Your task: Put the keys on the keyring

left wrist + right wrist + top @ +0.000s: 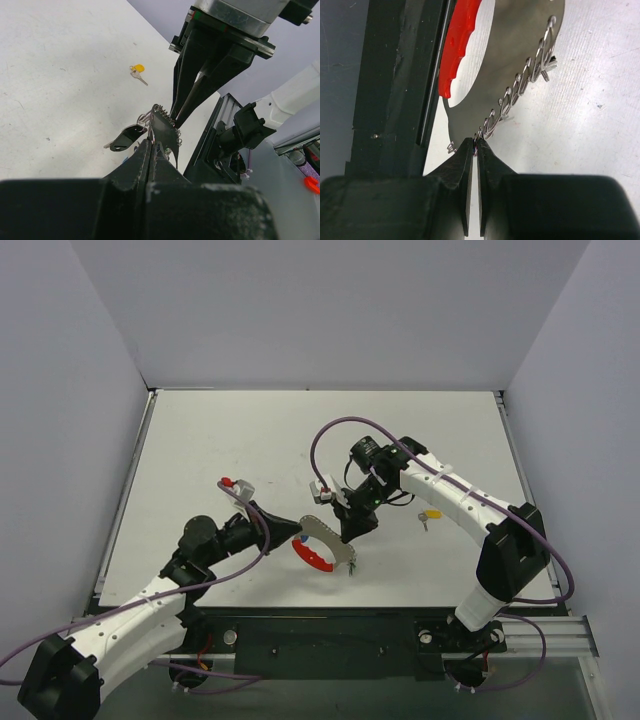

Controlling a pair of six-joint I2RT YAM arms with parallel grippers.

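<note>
I am seeing both grippers gripping the keyring (312, 557), which is held up in the air between the 2 arms above the table (220, 440); the left gripper (293, 528) is pinching the ring's left end, fingers pressed fully together; the right gripper (475, 146) is clamping, fingers almost touching, on a wire loop along the ring's silvery edge, the red arc curving away beside it; 1 yellow-capped key (430, 514) is lying loose on the table to the right, well apart from the ring; the ring is not touching the table.
</note>
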